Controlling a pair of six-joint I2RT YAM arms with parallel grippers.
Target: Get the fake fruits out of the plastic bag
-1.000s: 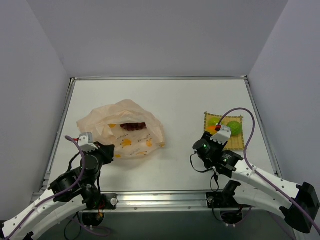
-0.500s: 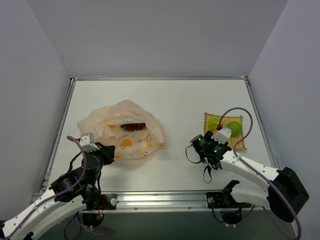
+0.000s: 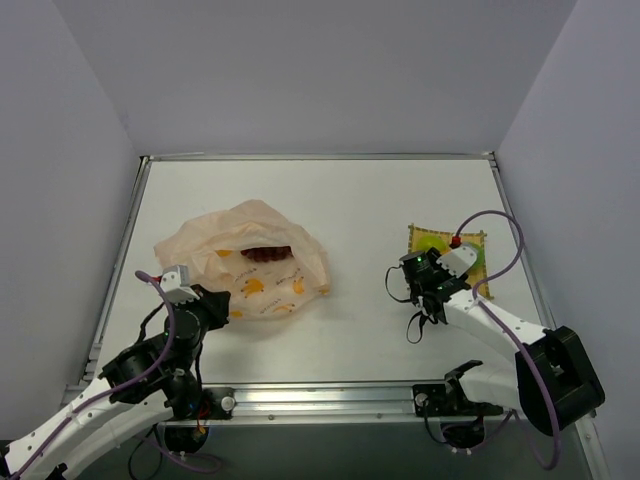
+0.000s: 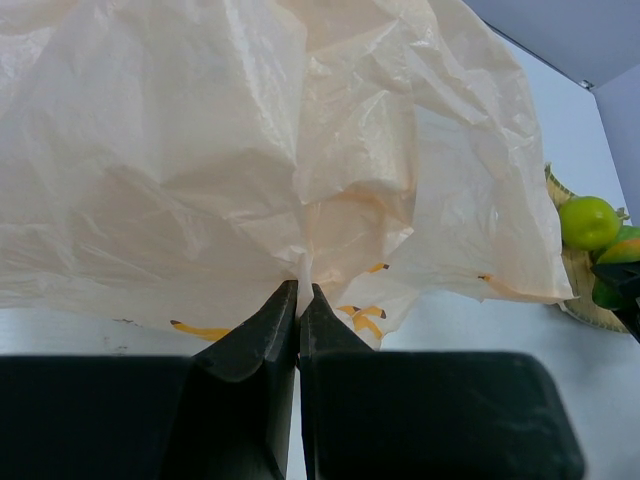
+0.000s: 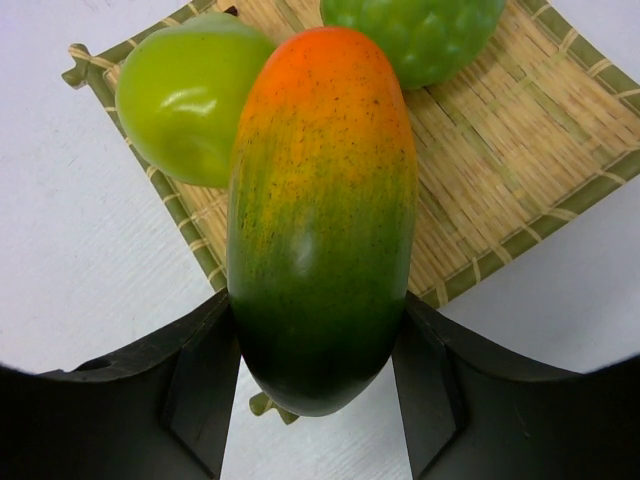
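Note:
The peach plastic bag (image 3: 245, 262) with banana prints lies crumpled left of centre. A dark purple grape bunch (image 3: 265, 252) shows through its opening. My left gripper (image 3: 224, 302) is at the bag's near-left edge, and in the left wrist view it (image 4: 299, 295) is shut on a fold of the bag (image 4: 300, 150). My right gripper (image 5: 318, 330) is shut on the green-and-orange mango (image 5: 320, 200) and holds it over the near-left corner of the mat. Two lime-green fruits (image 5: 185, 100) (image 5: 415, 35) lie on the mat. In the top view the right gripper (image 3: 438, 256) hides the mango.
The yellow woven mat (image 5: 520, 150) sits at the right of the table, also seen in the top view (image 3: 416, 232). A purple cable (image 3: 500, 240) loops over it. Grey walls enclose the table on three sides.
My right gripper has swung right and away from me onto the mat, carrying the mango. The left gripper and the bag have not moved.

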